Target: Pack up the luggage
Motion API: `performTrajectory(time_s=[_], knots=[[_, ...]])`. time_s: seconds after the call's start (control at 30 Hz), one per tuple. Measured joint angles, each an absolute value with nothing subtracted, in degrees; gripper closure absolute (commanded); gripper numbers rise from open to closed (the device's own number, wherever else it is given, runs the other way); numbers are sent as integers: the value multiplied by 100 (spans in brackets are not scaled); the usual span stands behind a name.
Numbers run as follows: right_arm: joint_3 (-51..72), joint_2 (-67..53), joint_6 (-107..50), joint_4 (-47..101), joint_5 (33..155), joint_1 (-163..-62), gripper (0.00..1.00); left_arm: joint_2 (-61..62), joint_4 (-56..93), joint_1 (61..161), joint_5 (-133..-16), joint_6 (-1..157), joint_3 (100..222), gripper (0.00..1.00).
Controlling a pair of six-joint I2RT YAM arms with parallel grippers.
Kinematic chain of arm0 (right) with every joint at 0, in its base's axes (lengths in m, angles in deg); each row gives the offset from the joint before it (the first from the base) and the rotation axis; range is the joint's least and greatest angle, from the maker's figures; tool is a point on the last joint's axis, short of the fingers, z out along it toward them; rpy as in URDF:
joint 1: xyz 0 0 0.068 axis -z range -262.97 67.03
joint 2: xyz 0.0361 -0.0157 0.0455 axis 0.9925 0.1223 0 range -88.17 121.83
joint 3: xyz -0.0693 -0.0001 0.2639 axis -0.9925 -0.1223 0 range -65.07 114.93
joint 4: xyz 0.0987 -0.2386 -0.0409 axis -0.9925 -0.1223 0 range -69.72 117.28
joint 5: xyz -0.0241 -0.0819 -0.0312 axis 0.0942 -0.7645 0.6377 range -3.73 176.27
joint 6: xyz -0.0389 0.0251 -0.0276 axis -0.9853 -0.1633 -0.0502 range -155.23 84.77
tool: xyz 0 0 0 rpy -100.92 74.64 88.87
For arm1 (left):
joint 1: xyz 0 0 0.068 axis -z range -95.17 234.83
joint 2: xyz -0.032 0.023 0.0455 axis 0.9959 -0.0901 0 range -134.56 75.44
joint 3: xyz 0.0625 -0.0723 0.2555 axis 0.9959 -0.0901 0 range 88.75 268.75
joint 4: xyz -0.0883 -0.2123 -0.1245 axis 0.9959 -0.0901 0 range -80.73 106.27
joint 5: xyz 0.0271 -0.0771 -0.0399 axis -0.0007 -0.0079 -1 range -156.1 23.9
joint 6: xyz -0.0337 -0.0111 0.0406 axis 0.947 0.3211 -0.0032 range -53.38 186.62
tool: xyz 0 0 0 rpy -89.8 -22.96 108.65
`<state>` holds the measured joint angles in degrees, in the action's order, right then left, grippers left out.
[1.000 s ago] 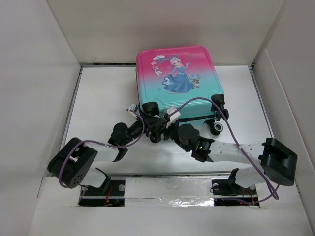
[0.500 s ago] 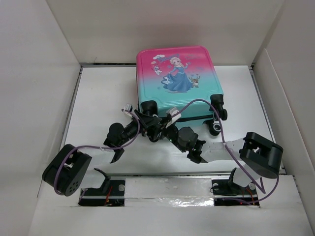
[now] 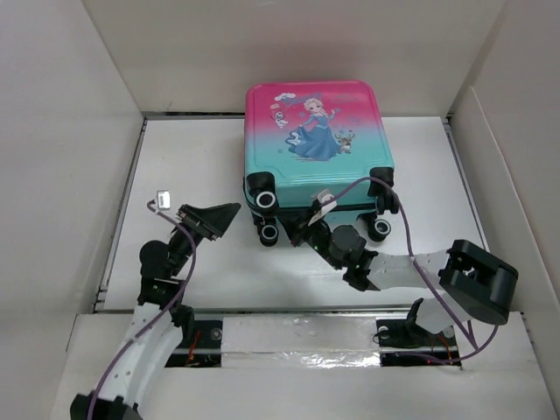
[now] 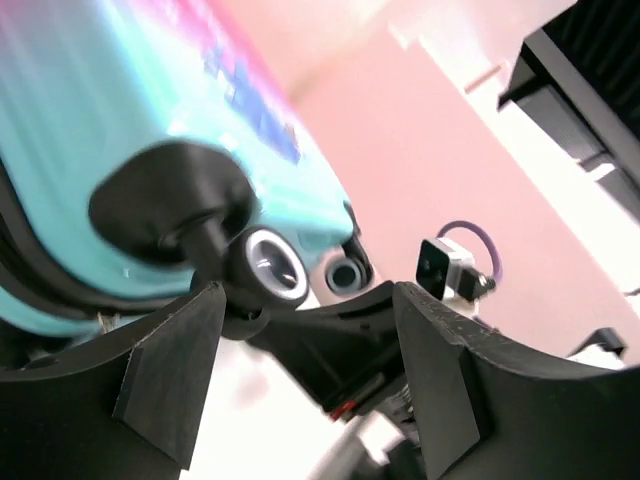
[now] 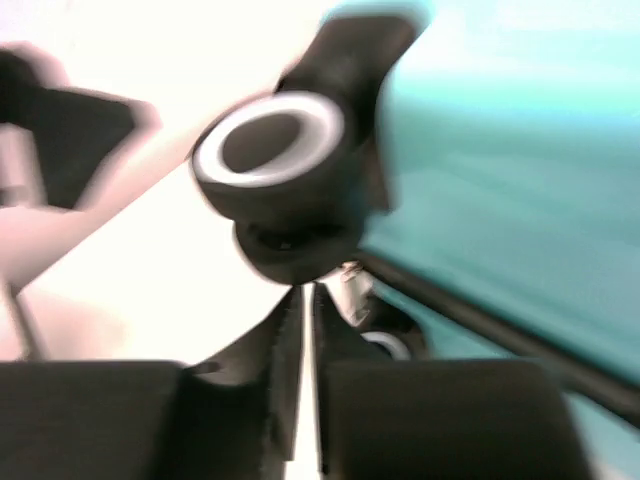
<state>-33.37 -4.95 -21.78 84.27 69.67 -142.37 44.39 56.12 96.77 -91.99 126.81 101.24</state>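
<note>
The luggage has a smooth, glossy hard-plastic shell, and its wheels are black plastic with white rims. The left gripper has matt black plastic fingers. The worktop is matt white, with a shiny, crinkled foil strip along its near edge.

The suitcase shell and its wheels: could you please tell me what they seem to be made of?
Suitcase shell: looks like rigid glossy plastic, printed pink-to-teal, judging by its sheen and crisp rounded corners. Wheels: apparently hard black plastic with a white ring, shiny; a rubber tread cannot be excluded.
</note>
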Motion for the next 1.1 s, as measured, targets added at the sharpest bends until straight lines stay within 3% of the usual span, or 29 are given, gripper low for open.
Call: performTrajectory(time_s=[0.13, 0.23, 0.4, 0.53, 0.57, 0.67, 0.73, 1.03, 1.1], knots=[[-3313, -589, -2151, 8560, 6908, -13892, 91, 4918, 4924, 9677, -8895, 12034, 10292, 34], [-3278, -565, -2129, 8563, 6934, -13798, 84, 4352, 4721, 9704, -8943, 11898, 10292, 33], [-3079, -382, -2125, 8545, 7096, -13798, 83, 3510, 4714, 9854, -9133, 11913, 10292, 35], [-3020, -305, -2101, 8549, 7181, -13802, 80, 3189, 5057, 9898, -9356, 12051, 10294, 74], [-3020, -305, -2077, 8547, 7198, -13800, 78, 3143, 5178, 9900, -9398, 12088, 10294, 78], [-3042, -307, -2035, 8549, 7214, -13802, 66, 3045, 5418, 9902, -9466, 12145, 10294, 95], [-3079, -338, -2001, 8538, 7222, -13802, 55, 2977, 5510, 9902, -9498, 12160, 10299, 99], [-3239, -913, -1976, 8281, 7353, -13852, 21, 2859, 5658, 9900, -9455, 12224, 10303, 100], [-3232, -922, -1920, 8311, 7511, -13857, 17, 2739, 5800, 9898, -9463, 12274, 10303, 100]])
